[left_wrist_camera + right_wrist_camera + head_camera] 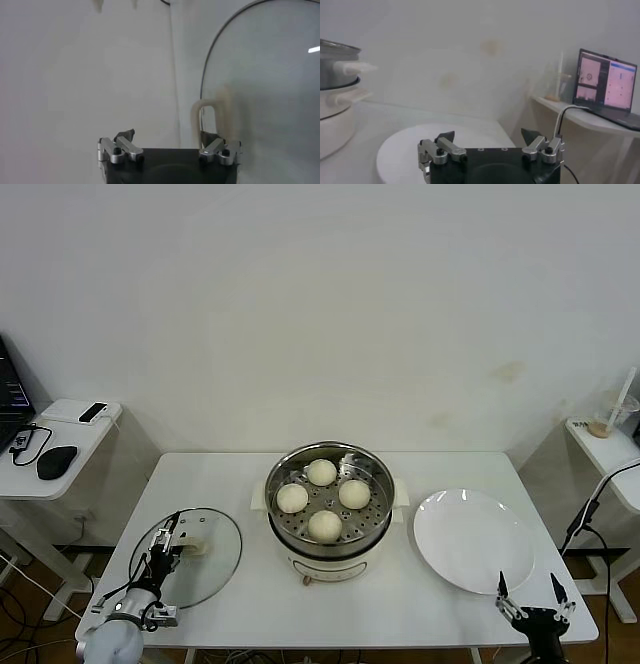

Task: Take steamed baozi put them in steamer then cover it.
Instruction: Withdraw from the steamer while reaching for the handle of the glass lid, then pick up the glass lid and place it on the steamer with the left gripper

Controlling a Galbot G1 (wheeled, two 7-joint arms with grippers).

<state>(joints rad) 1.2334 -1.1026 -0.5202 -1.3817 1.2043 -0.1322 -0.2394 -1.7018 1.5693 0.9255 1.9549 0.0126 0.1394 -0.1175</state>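
- At the middle of the white surface (pixel 230 474) stands the steamer (pixel 328 546), and all four steamed baozi (pixel 322 472) already sit on its perforated tray, at roughly twelve, three, six and nine o'clock around the tray's centre. Loading looks finished to me.
- Off at about eight o'clock from the steamer, well apart from it, the cover (pixel 212 569) lies flat on the surface, so the pot stands uncovered.
- Over that lid is the left claw (pixel 169 538), right at the cream handle (pixel 209 116). Its fingers sit to either side of the handle, spread with a gap, and I can't see them pressing on it, so nothing looks held yet.
- Down at five o'clock, by the near edge of the surface just beyond the white plate (pixel 470 539), the right claw (pixel 535 594) waits, spread wide and empty.
- What's left, as I judge it: close on the handle, lift the cover, carry it across and set it on the steamer.
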